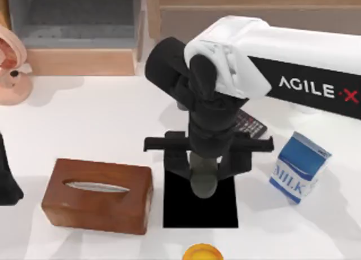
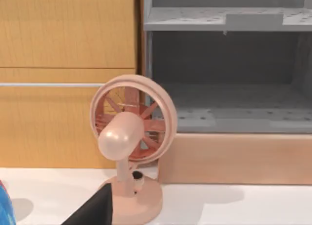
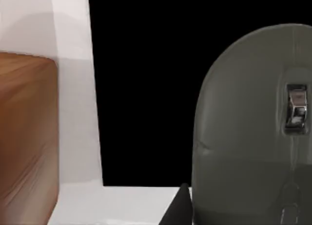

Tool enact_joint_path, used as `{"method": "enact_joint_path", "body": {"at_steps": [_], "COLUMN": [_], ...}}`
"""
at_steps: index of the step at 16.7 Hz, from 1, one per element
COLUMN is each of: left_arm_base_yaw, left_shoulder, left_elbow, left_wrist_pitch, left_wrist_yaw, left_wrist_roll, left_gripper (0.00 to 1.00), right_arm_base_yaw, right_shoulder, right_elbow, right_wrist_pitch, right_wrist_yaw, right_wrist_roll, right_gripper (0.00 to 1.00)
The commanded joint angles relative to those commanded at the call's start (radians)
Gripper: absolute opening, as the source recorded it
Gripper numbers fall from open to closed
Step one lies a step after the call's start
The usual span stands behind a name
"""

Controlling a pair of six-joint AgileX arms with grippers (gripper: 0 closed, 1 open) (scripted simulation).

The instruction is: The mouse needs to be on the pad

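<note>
Top view: my right gripper (image 1: 204,158) seemingly clamps the mouse (image 1: 203,178) by its sides above the pad (image 1: 180,206); it looks light, rigid, slippery.

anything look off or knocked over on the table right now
Only the milk carton looks odd: it leans tilted at the table's right. The tissue box sits flat, and the right gripper has the mouse over the pad.

The table (image 1: 101,124) is seen from above in the top view. The fan (image 2: 127,137) and shelves are faced level by the left wrist view. The pad (image 3: 146,88) and mouse (image 3: 253,132), shared with the top view, are seen closely by the right wrist view.
</note>
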Motion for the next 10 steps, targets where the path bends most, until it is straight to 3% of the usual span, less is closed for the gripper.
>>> {"method": "enact_joint_path", "body": {"at_steps": [10], "left_arm_base_yaw": [0.0], "left_shoulder": [0.0], "left_elbow": [0.0], "left_wrist_pitch": [0.0], "left_wrist_yaw": [0.0], "left_wrist_roll": [0.0], "left_gripper": [1.0], "right_arm_base_yaw": [0.006], "right_shoulder": [-0.007], "right_elbow": [-0.06], "right_wrist_pitch": [0.04], "right_wrist_yaw": [0.056], "right_wrist_roll": [-0.051], "right_gripper": [0.0]}}
